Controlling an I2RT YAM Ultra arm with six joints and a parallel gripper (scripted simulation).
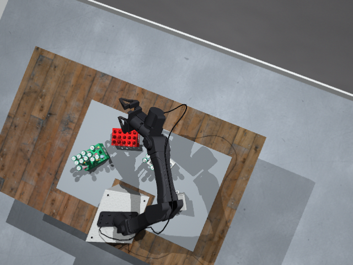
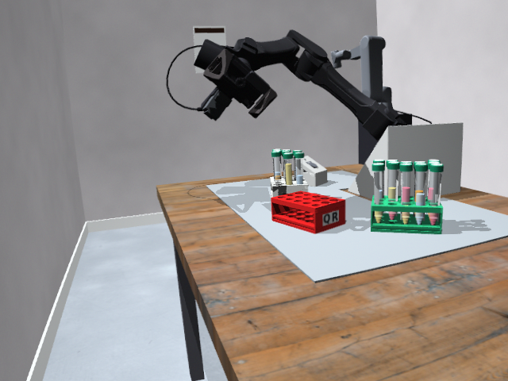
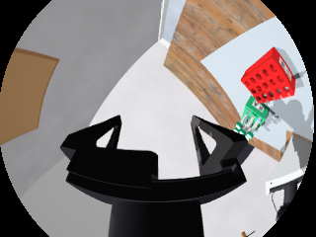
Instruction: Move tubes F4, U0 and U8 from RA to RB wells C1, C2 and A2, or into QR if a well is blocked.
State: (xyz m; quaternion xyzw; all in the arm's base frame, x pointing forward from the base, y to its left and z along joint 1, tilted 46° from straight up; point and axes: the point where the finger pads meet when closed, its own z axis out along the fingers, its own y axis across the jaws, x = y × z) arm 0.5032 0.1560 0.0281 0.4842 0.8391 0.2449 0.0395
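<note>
You have the tool (image 1: 122, 113) (image 2: 240, 108) (image 3: 156, 118) wide and empty, raised clear of everything, probably so nothing gets knocked, while the green rack (image 1: 103, 148) (image 2: 406, 226) (image 3: 253, 105) keeps its capped tubes upright near the desk's left edge.
</note>
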